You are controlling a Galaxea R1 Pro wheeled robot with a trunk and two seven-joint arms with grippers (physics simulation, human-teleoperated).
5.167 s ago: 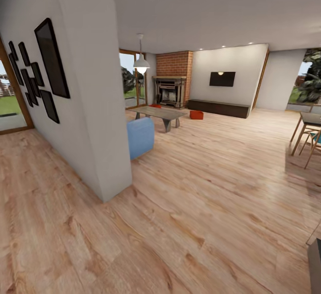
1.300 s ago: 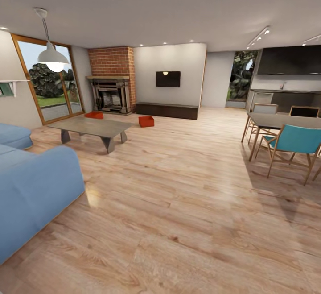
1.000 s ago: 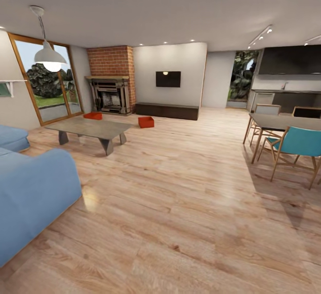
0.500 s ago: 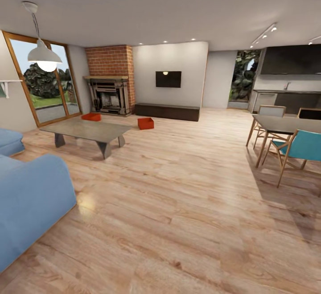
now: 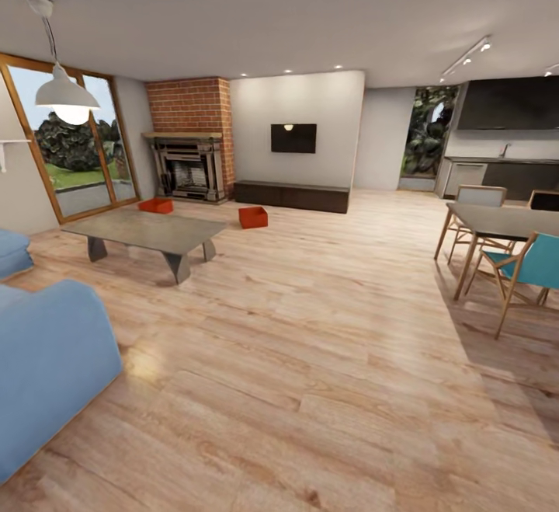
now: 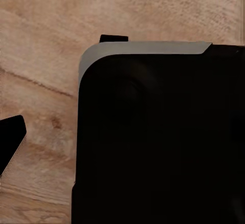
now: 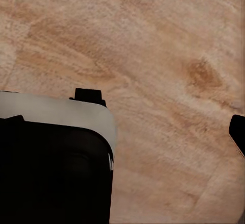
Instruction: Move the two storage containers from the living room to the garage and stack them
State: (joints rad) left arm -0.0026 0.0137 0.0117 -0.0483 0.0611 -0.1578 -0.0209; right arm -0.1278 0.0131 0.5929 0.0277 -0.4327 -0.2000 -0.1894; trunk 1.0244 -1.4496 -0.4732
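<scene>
From the head view we look across the living room's light wood plank floor (image 5: 326,357). The two storage containers sit on that floor at the far end: one (image 5: 253,217) just in front of the long dark low cabinet (image 5: 292,196), the other (image 5: 156,205) near the brick fireplace (image 5: 189,156), beyond the grey coffee table (image 5: 145,233). A light blue sofa (image 5: 46,372) is close on the left, and a dining table (image 5: 505,221) with chairs stands at the right.

In the left wrist view we see a dark, grey-edged body (image 6: 158,132) over wood planks; we cannot tell how the left pincer stands.

In the right wrist view we see a similar dark body (image 7: 53,163) above the planks; we cannot tell the right pincer's state either.
</scene>
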